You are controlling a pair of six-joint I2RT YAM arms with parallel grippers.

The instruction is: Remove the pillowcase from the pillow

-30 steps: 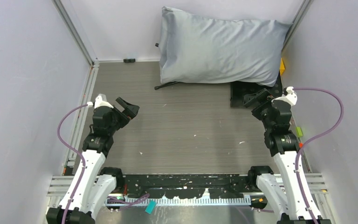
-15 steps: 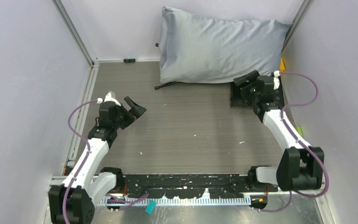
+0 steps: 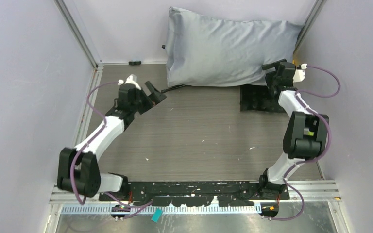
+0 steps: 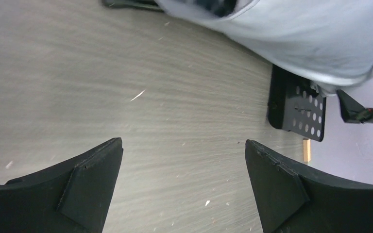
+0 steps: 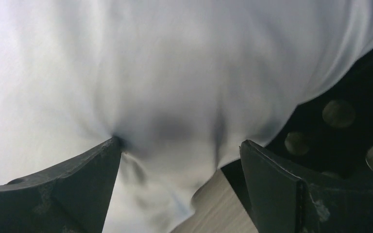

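Overhead view: we see the pillowcase [image 3: 230, 48], blue-grey and softly wrinkled, plump with the pillow hidden inside it. It lies along the far edge of the bench [image 3: 199, 131] toward the far right corner and leans on the back wall [image 3: 126, 29]. Its near right corner overhangs a black perforated plate [image 3: 257, 102] at the right edge of the bench. The right gripper [image 3: 271, 73] sits at that corner; in the right wrist view we find its fingers [image 5: 77, 189] spread wide with the cloth between them, one tip touching a pucker in the fabric, nothing clamped. The left gripper [image 3: 154, 92] hovers over bare bench just in front of the case's near left corner, apart from the cloth. In the left wrist view its fingers [image 4: 281, 189] stand wide with only the wood-grain surface between them, the case and the plate lying ahead
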